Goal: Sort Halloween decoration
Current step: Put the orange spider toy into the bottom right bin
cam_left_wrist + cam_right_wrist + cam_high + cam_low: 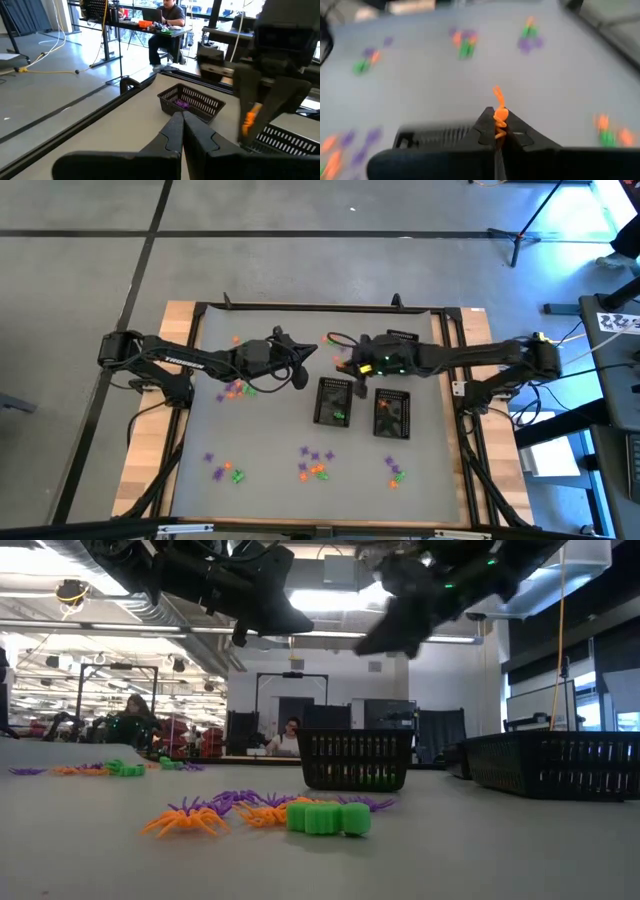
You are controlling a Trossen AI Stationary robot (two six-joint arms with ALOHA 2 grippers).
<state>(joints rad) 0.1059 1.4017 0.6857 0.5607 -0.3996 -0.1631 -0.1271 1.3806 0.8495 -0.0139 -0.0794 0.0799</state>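
The Halloween decoration is small orange, green and purple trinkets lying in clusters on the table (238,388) (315,463) (225,472) (393,470). Three black mesh baskets stand at centre-right (333,400) (393,415) (402,338). One basket holds purple pieces (181,103). My right gripper (345,366) (498,131) hangs in the air beside the far end of the middle basket, shut on an orange trinket. My left gripper (300,376) (182,120) is shut and empty, raised above the table left of the baskets. My right gripper pinches an orange trinket (498,114) between its two fingers. The piece sticks out past the fingertips (487,127) and is lifted clear of the table. From the left wrist view it shows as an orange bit (250,120) at the fingers, which point down.
Both arms meet over the table's middle, their grippers close to each other. A basket (435,136) lies below my right gripper. The near cluster (265,812) and the basket (357,758) show in the low view. People sit at desks beyond the table (167,15).
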